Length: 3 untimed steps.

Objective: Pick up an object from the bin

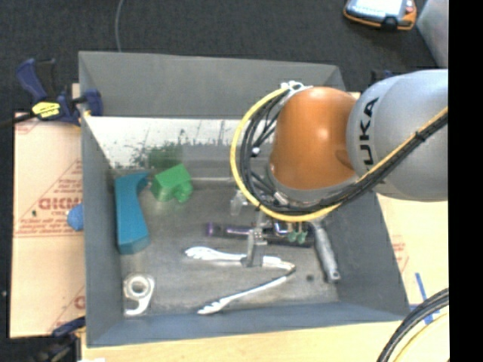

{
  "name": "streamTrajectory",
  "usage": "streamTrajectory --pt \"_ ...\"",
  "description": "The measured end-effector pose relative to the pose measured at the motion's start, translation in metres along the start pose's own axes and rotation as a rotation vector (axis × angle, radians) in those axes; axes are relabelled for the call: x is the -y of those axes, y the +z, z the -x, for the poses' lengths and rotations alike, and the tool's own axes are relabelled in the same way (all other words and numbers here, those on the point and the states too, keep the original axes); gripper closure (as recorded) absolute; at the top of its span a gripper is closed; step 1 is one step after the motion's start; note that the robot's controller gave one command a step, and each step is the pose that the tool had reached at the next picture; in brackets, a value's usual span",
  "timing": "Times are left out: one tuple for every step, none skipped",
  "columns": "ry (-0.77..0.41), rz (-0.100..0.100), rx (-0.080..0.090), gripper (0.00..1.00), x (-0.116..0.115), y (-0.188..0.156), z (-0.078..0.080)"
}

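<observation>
My gripper reaches down below the orange wrist cover in the middle of the bin. Its tip is at a white plastic utensil that lies flat on the bin floor. Just behind the tip lies a thin purple pen-like stick. A second white plastic utensil lies slanted nearer the front wall. Right of the gripper are a grey metal rod and a small green piece, the latter partly hidden by the arm.
A tall blue block lies along the left wall, with a green block to the right of its back end. A white tape-like ring sits in the front left corner. The arm and its orange cover hang over the bin's right half.
</observation>
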<state>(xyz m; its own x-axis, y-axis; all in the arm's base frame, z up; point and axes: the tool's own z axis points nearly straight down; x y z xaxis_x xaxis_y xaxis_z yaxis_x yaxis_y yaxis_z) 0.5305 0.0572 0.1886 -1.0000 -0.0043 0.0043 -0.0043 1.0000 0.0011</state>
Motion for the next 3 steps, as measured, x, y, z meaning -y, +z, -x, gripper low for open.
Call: streamTrajectory --pt "0.003 0.001 0.007 0.0 0.0 -0.003 0.002" --pt "-0.054 -0.001 0.012 0.0 0.07 0.12 -0.049" --pt "0.111 0.004 0.024 0.0 0.118 0.08 -0.016"
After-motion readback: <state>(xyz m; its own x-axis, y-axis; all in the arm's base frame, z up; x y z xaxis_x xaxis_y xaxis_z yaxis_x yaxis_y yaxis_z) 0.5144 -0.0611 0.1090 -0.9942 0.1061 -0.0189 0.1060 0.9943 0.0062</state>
